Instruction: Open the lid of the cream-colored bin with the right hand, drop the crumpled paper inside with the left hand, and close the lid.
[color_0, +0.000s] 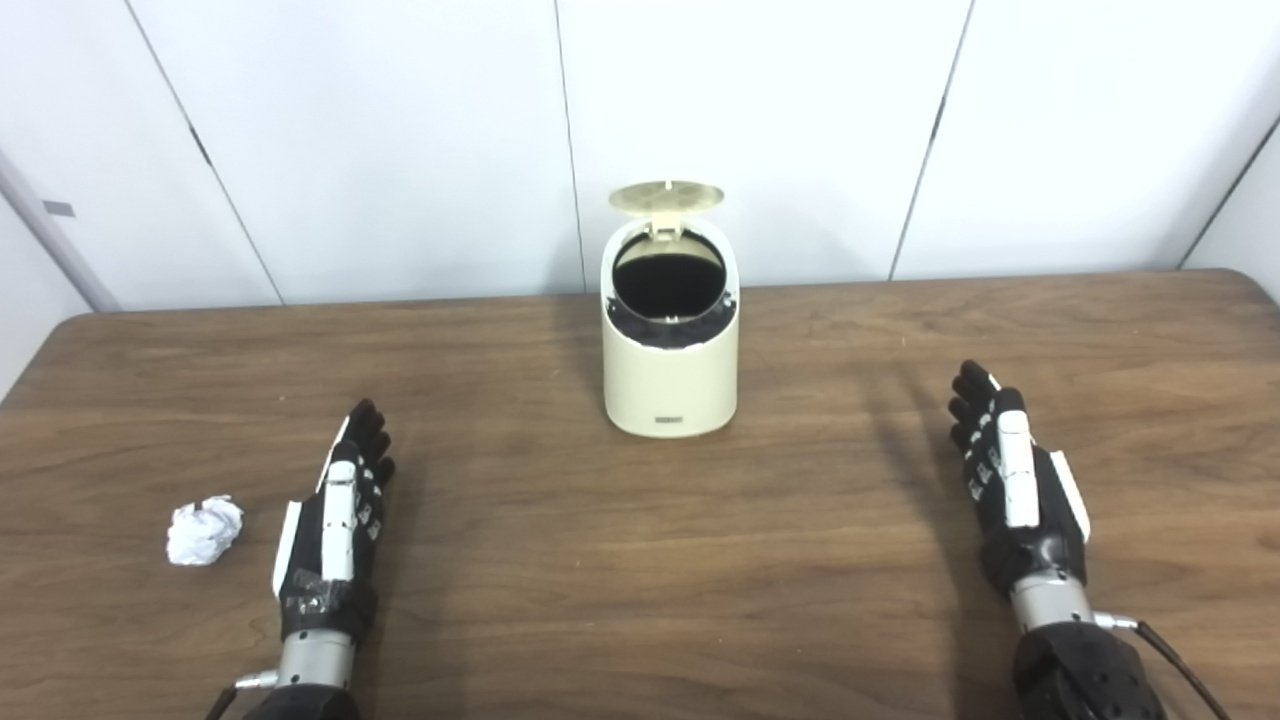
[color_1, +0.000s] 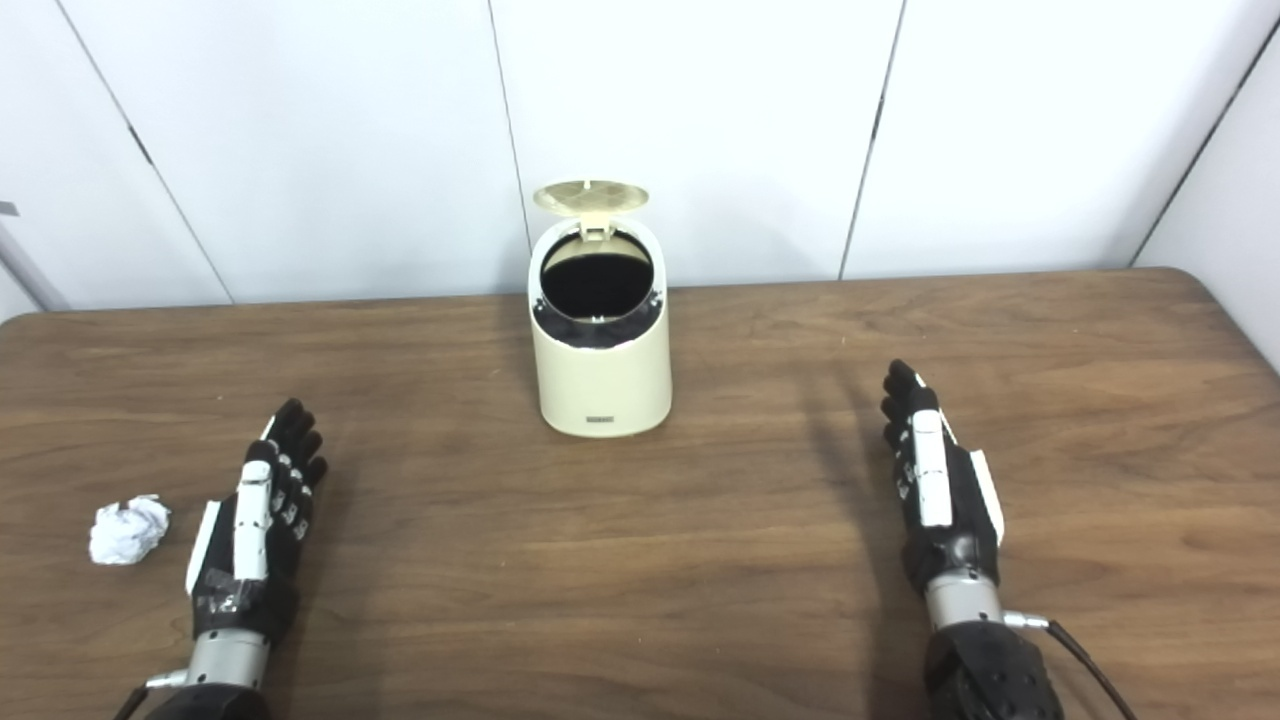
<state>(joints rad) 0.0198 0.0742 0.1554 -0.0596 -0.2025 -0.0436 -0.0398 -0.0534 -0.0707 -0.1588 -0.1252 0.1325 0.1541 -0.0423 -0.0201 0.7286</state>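
Cream-colored bin (color_0: 670, 375) stands at the back middle of the wooden surface (color_0: 620, 560), its lid (color_0: 666, 196) tipped up and open. Crumpled paper (color_0: 204, 530) lies just beside the left hand (color_0: 335, 520). Both that hand and the right hand (color_0: 1015, 480) hold nothing, fingers extended and apart.

A brown wooden table (color_0: 560, 560) stands before white wall panels (color_0: 380, 130).

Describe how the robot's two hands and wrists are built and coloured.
Both the left hand and the right hand have black fingers with white plates along the back and the outer edge. Each sits on a silver metal wrist cuff above a black forearm. A thin black cable leaves the right wrist; the left hand has dark tape across its base.
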